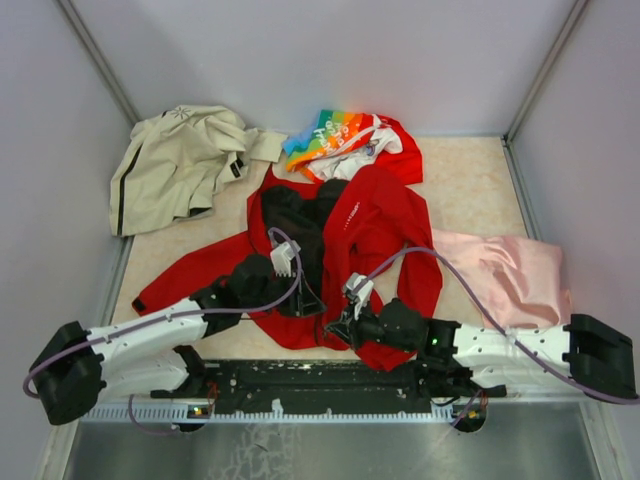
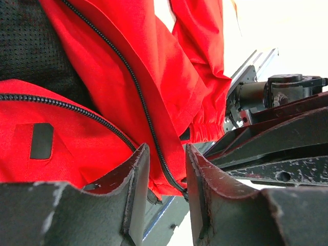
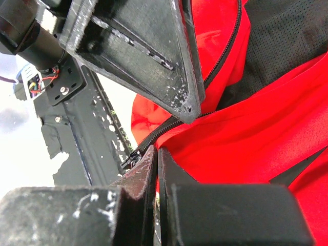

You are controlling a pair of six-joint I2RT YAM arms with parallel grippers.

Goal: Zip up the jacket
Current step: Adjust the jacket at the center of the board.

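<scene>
Two pairs of fingers met at the near hem of the jacket (image 1: 385,225) in the overhead view. It lay spread on the counter (image 1: 470,190) at the middle, collar far and hem near, so its long axis ran far to near with a slight lean. The front was open on black lining. The left fingers (image 1: 305,298) sat on the left side of the opening and the right fingers (image 1: 337,326) just beside them on the right, a little closer to the hem. A beige jacket (image 1: 175,165) lay far left, a rainbow garment (image 1: 335,135) far centre and a pink cloth (image 1: 510,275) to the right, all apart from the work.

From the left wrist, the fingers stood apart. The red hem lay in the gap, and one zipper track (image 2: 139,97) ran down its length to end close to one pad. A second track came in from the side towards the same spot. I could not tell whether the pads were touching cloth.

From the right wrist, the fingers were pressed together, their tips right at the lower end of a zipper track (image 3: 159,134). Whether a sliver of hem was pinched there was not clear.

The coming move probably turned on bringing those two lower ends together. The zip would then run away from the fingers, towards the far collar.
</scene>
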